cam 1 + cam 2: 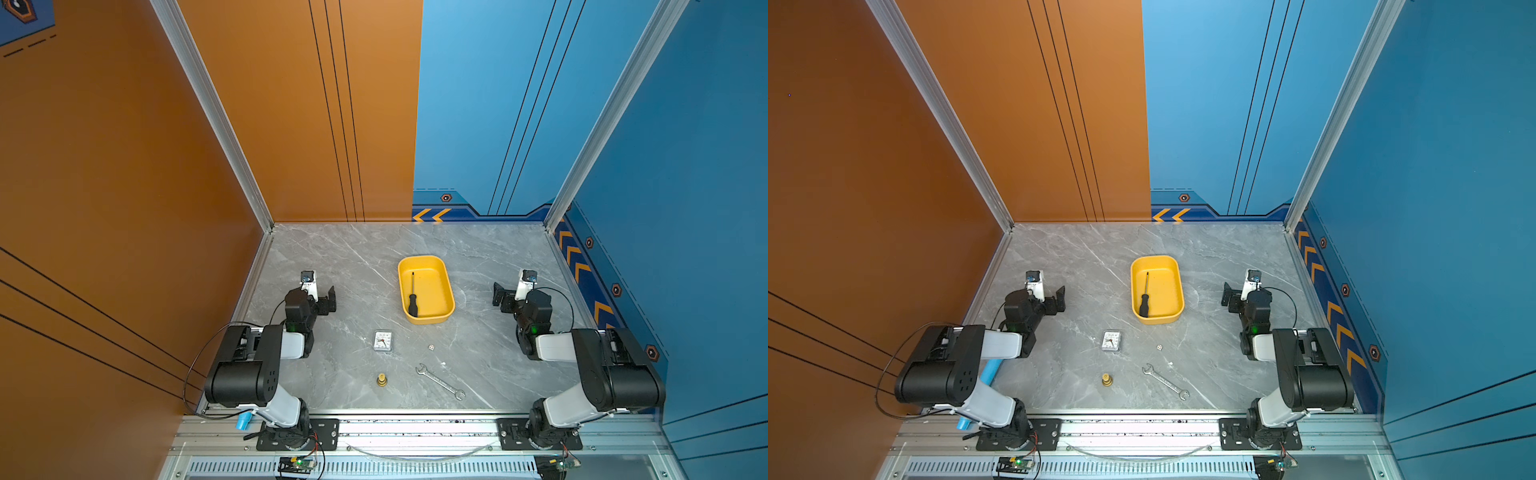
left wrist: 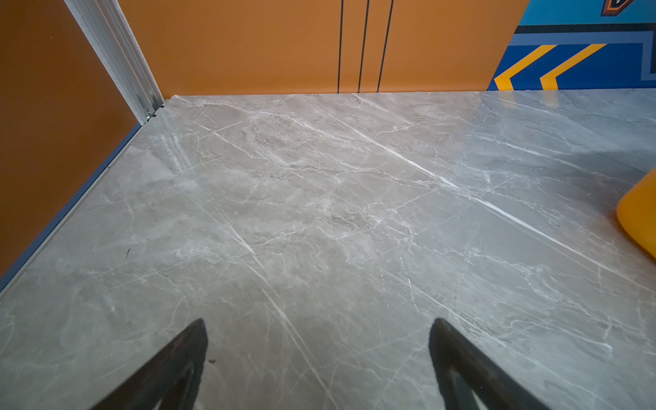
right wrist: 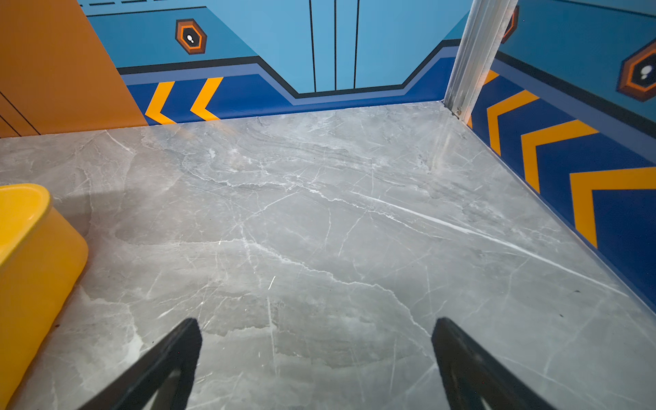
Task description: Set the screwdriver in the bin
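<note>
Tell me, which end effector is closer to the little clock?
Left. The left end effector hangs back-left of the clock; the right end effector is much farther, off to its right.

screwdriver (image 1: 1145,301): I see it lying inside the bin (image 1: 1166,286), handle at the near end.
left gripper (image 1: 1058,300), right gripper (image 1: 1228,296): flanking, well apart.

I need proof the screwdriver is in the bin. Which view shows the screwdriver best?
Both top views: the screwdriver lies whole, handle and shaft, inside the bin. Neither wrist view shows it; each catches only a corner of the bin's wall.
</note>
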